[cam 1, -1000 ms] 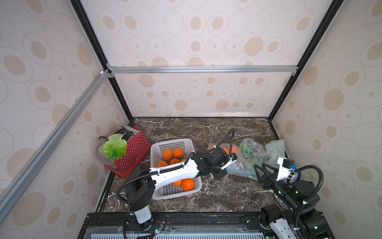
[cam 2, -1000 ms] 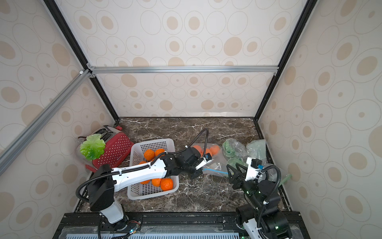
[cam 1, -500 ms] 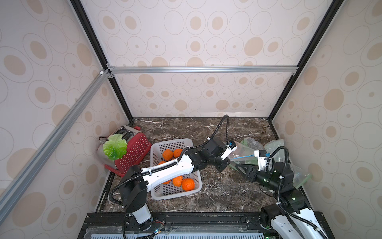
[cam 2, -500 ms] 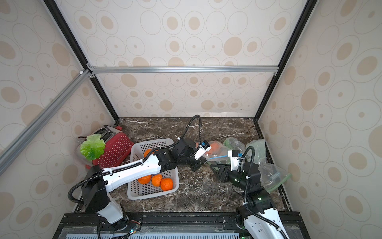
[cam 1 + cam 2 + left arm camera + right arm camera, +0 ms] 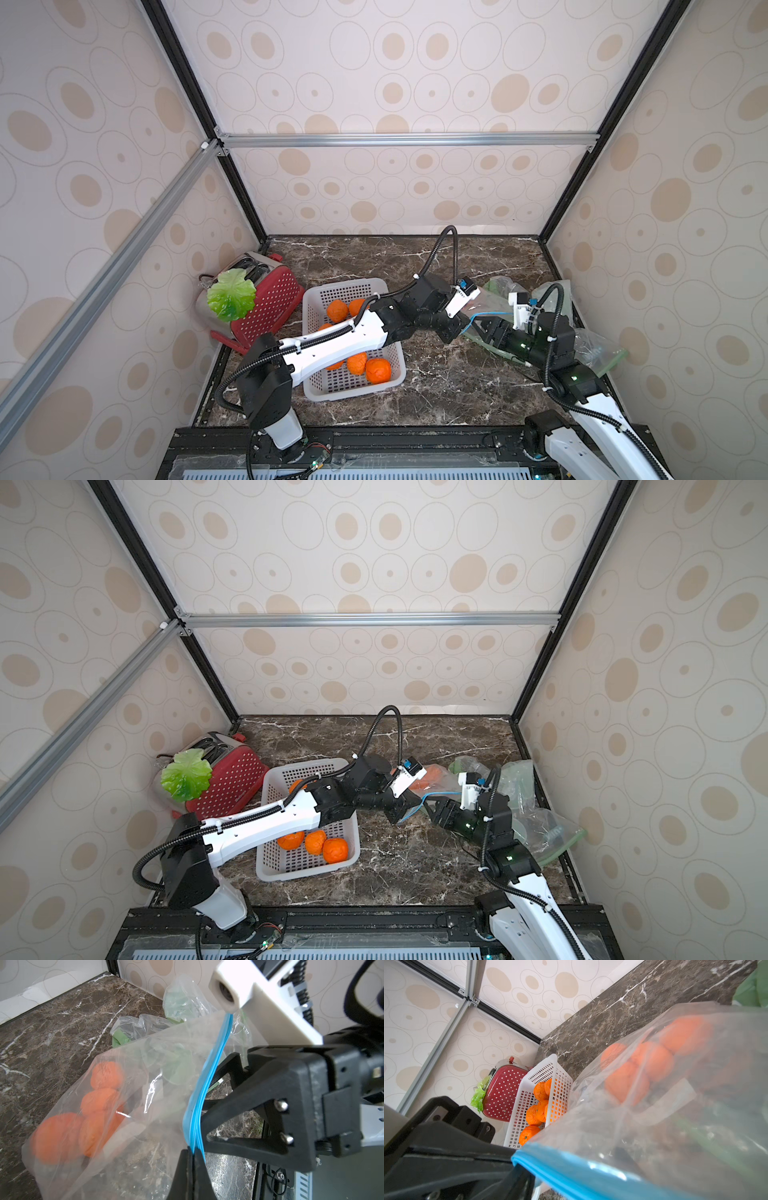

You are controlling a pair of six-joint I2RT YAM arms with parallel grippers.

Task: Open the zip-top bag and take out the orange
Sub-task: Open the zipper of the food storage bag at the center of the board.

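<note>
Left claw clamped on blue zip strip of zip-top bag. Right claw jaws apart at same strip. Bag sits just beside white basket, on the side away from red toaster. Oranges inside bag.
</note>
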